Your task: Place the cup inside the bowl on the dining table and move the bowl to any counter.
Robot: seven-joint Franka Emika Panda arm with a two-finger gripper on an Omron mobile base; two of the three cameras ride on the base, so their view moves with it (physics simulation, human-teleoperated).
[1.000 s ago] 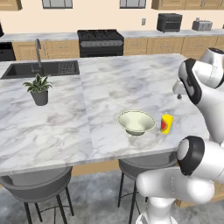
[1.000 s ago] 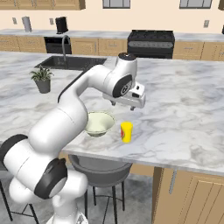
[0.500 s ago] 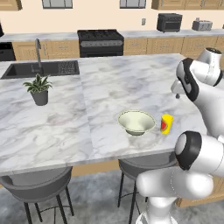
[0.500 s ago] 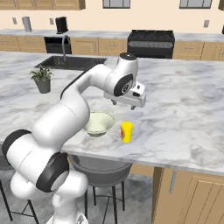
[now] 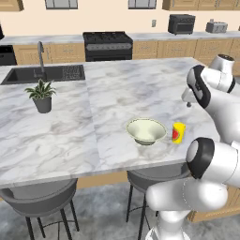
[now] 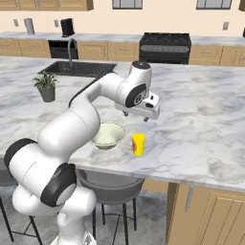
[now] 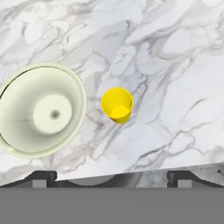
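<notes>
The yellow cup [image 5: 178, 132] [image 6: 138, 144] [image 7: 117, 105] stands upright on the dining table [image 5: 89, 140], near its front edge. Its red patch shows in the left base view. Just beside it, a small gap apart, sits the pale cream-green bowl [image 5: 146, 130] [image 6: 108, 135] [image 7: 41, 109], with nothing in it. My gripper [image 6: 135, 116] [image 5: 188, 102] [image 7: 112, 177] hangs well above the cup and points down at it. It is open, and its fingertips [image 7: 41, 176] stand wide apart with nothing between them.
A potted plant [image 5: 42, 97] [image 6: 47, 88] stands at the table's left, beside the sink [image 5: 44, 74]. Grey stools [image 5: 37, 197] sit under the table's front edge. A counter with a stove [image 5: 108, 44] runs along the back wall.
The hand has shifted only slightly above the cup. The cup and the bowl have stayed in place.
</notes>
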